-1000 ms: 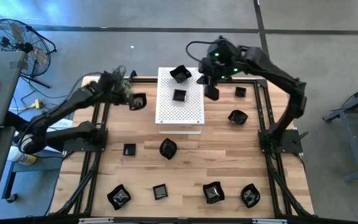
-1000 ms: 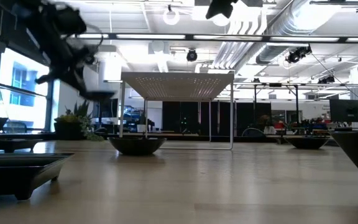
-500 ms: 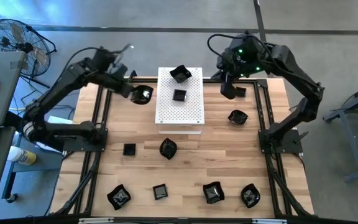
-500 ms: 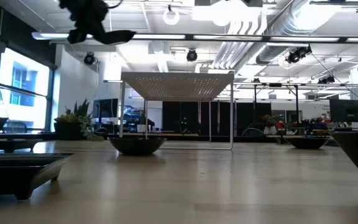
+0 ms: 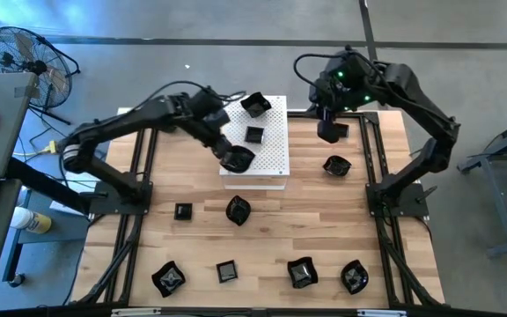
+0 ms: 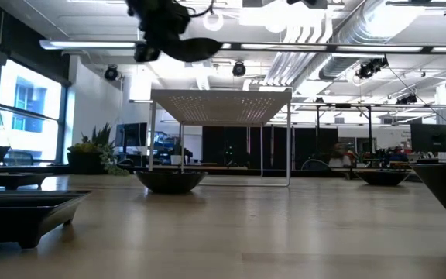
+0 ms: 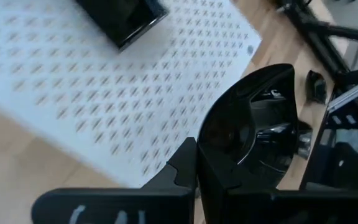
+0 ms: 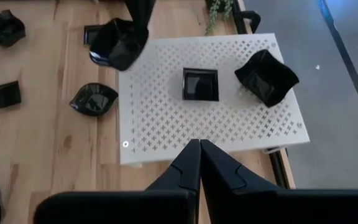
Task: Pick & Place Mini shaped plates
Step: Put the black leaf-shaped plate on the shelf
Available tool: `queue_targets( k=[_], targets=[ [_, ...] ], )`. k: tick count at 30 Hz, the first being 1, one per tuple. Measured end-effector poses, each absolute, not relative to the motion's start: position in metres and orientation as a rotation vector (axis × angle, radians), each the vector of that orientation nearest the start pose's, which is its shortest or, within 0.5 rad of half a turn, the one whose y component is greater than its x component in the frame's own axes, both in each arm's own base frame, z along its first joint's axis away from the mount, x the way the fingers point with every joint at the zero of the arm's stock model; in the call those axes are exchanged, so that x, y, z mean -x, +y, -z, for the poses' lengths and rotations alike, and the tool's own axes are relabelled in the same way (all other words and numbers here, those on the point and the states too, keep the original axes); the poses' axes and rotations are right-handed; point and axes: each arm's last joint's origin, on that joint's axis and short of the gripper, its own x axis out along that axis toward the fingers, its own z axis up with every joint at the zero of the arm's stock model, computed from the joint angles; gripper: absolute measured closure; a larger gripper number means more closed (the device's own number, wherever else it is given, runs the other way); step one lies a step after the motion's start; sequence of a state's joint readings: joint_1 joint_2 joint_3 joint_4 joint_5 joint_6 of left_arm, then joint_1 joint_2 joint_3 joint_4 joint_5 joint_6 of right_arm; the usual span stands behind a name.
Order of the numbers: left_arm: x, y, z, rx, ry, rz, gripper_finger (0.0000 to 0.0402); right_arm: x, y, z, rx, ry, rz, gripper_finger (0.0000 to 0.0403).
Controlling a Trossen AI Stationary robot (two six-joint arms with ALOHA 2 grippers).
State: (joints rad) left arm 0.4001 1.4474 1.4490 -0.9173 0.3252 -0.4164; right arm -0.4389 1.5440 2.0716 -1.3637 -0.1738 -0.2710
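L gripper [image 5: 227, 151] moved glossy round dish [image 5: 236, 158] over perforated board [image 5: 267, 145].

Both arms are dark, near black, built of slim round links with thicker joint housings. A black cable loops from the right arm's upper link, and small green lights glow on its wrist housing. The left hand [image 7: 194, 177] and right hand [image 8: 199, 155] each end in two flat, matte black fingers, wedge-shaped and tapering to blunt tips.
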Motion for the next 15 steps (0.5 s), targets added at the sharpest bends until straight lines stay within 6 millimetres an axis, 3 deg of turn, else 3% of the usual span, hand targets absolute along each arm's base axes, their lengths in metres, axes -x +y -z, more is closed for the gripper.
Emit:
queue_targets(
  k=[8,15],
  targets=[
    [-0.297,0.116,-0.324,0.628,0.891,-0.305,0.0401,-0.236,-0.104,-0.471,-0.066,0.827,0.163,0.0400],
    [-0.304,0.120,-0.316,0.572,0.899,-0.343,0.0401,-0.236,-0.104,-0.471,-0.076,0.825,0.165,0.0398]
  ],
)
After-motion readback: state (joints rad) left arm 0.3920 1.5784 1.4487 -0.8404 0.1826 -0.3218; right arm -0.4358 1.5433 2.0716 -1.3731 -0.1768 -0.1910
